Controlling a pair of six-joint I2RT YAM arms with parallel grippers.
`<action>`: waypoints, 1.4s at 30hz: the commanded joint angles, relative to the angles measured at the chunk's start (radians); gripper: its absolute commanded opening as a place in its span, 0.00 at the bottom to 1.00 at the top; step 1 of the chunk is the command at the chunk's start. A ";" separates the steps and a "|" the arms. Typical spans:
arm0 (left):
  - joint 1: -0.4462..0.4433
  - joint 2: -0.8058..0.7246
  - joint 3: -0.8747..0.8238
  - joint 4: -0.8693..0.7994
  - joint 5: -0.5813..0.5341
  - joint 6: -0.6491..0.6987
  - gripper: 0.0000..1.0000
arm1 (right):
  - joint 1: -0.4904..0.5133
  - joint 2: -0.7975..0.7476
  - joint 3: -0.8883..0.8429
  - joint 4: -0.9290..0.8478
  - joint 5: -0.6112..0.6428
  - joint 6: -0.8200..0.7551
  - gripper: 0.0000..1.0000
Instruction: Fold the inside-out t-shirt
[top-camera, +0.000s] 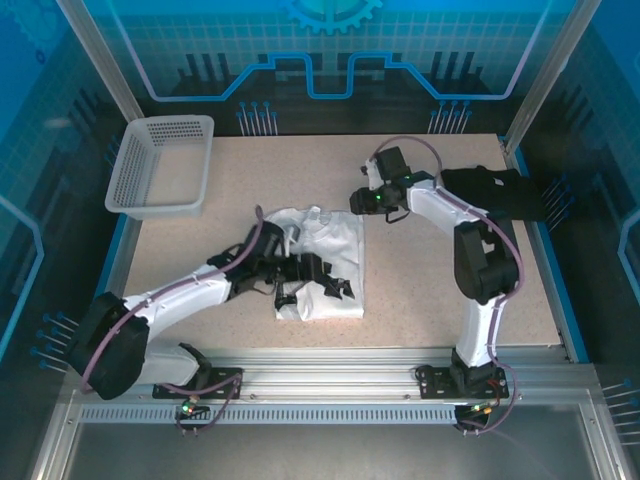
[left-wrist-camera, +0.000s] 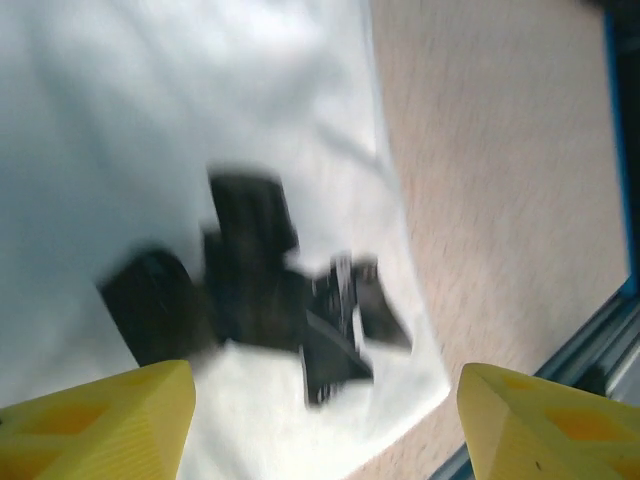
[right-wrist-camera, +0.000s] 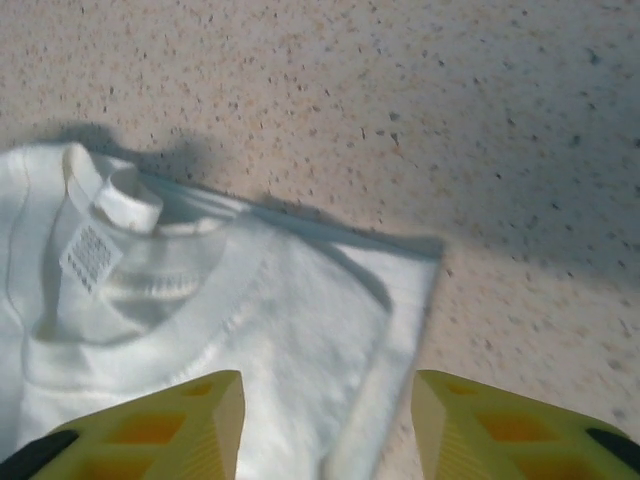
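White t-shirt (right-wrist-camera: 300, 340) bears a neck label (right-wrist-camera: 90, 257), apparently unreadable; left gripper (left-wrist-camera: 325, 372) and right gripper (right-wrist-camera: 327, 380) gape empty.

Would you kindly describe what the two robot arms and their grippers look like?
Both the left arm and right arm have white shells, bulky black joints and a lilac cable looping alongside. The right arm's wrist shows small green lights. The left gripper and right gripper have blunt yellow plastic fingers with recessed pockets.
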 joint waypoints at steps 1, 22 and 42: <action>0.182 0.060 0.075 -0.004 0.025 0.047 0.71 | -0.004 -0.033 -0.073 -0.037 -0.008 -0.002 0.58; 0.361 0.568 0.431 -0.158 0.081 0.168 0.77 | 0.042 0.232 0.108 -0.070 -0.049 0.096 0.75; 0.318 0.690 0.470 -0.063 0.209 0.135 0.35 | 0.057 0.260 0.099 -0.010 -0.140 0.131 0.33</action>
